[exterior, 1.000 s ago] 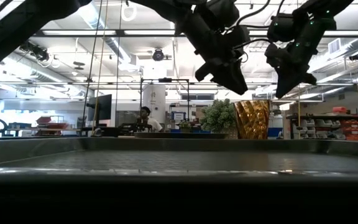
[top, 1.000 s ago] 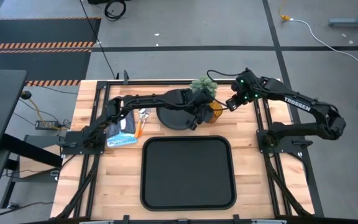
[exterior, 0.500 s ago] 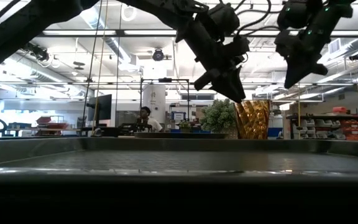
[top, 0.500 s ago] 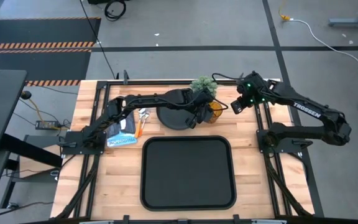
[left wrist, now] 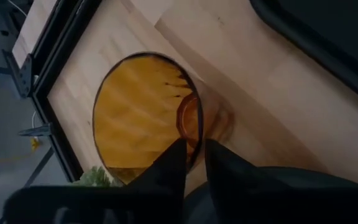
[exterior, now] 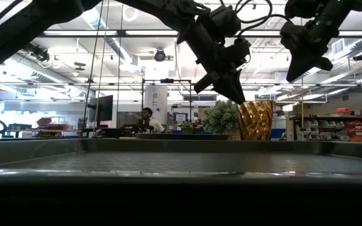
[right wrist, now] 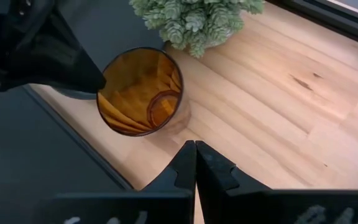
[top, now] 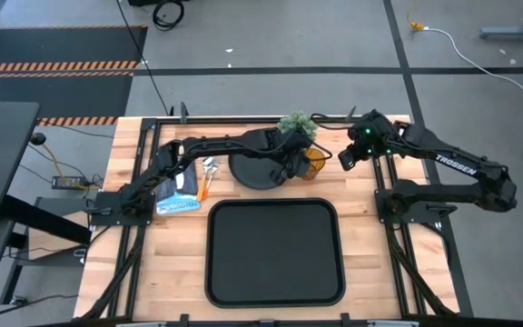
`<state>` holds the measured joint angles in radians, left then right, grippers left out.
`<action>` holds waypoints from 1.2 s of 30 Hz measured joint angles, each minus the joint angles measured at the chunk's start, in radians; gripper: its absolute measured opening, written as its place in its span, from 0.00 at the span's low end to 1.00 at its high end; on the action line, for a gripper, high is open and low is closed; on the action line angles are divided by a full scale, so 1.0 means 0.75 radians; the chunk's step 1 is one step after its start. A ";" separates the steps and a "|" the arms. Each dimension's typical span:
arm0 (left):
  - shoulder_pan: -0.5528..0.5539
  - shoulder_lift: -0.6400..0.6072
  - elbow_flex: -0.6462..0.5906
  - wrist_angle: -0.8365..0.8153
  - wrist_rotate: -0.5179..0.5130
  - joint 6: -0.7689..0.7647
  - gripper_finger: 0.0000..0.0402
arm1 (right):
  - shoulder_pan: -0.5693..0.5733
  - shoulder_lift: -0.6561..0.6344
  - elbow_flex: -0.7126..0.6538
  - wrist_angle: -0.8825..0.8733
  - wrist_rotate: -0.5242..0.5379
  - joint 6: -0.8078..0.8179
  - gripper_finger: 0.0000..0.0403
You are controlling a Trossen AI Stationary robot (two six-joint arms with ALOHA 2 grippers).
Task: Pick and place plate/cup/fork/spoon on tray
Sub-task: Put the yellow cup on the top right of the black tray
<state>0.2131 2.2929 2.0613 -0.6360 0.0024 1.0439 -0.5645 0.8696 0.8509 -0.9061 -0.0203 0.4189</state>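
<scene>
The amber cup [top: 314,164] stands upright on the table, right of the round black plate [top: 251,173] and in front of the plant. My left gripper [left wrist: 194,149] is over the cup's plate-side rim [left wrist: 193,127]. It is open by a narrow gap, with one fingertip [left wrist: 174,163] over the inside and the other [left wrist: 222,165] outside. In the low view its tip [exterior: 236,97] is level with the cup's top [exterior: 255,105]. My right gripper [right wrist: 196,148] is shut and empty, raised right of the cup [right wrist: 143,92]. The fork and spoon [top: 206,177] lie left of the plate. The black tray [top: 275,205] lies in front. My left gripper comes at the cup's plate-side rim [left wrist: 194,134] slanting down from the table's left, and the rim runs under the gap between its fingers. I cannot tell whether the fingers touch the rim. The cup stands upright on the table.
A small green plant [top: 298,125] stands just behind the cup. A blue packet [top: 178,194] lies left of the cutlery. People and shelves show in the room beyond the table [exterior: 146,119].
My left gripper has come down and toward the cup's rim. My right gripper has risen and drawn back toward the table's right edge, away from the cup. The cup has stayed where it was.
</scene>
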 joint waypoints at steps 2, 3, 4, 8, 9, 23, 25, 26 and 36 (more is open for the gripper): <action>0.001 0.000 0.000 -0.010 0.003 0.000 0.14 | 0.017 0.000 0.000 -0.001 0.006 0.010 0.03; 0.002 0.000 0.000 -0.015 0.011 0.000 0.14 | 0.024 0.000 0.000 0.000 0.007 0.012 0.03; 0.003 0.000 0.000 -0.017 0.024 0.000 0.15 | 0.031 0.000 0.000 -0.001 0.007 0.016 0.03; 0.003 0.000 0.000 -0.018 0.035 0.014 0.22 | 0.054 0.000 0.000 -0.001 0.039 0.032 0.03; 0.003 0.000 0.000 -0.018 0.030 0.018 0.24 | 0.057 0.000 0.000 -0.001 0.043 0.032 0.03; 0.003 0.045 -0.001 -0.020 0.024 0.040 0.25 | 0.073 0.001 0.000 0.024 0.073 0.037 0.03; 0.002 0.058 0.001 -0.008 0.008 0.052 0.23 | 0.073 0.001 0.000 0.024 0.073 0.037 0.03; 0.002 0.058 -0.001 -0.031 -0.006 0.052 0.22 | 0.073 0.001 0.000 0.024 0.073 0.037 0.03; 0.002 0.073 -0.001 -0.003 -0.023 0.091 0.05 | 0.073 0.001 0.000 0.028 0.073 0.031 0.03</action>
<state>0.2146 2.3474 2.0609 -0.6380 -0.0146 1.1122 -0.5095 0.8700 0.8509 -0.8852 0.0345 0.4418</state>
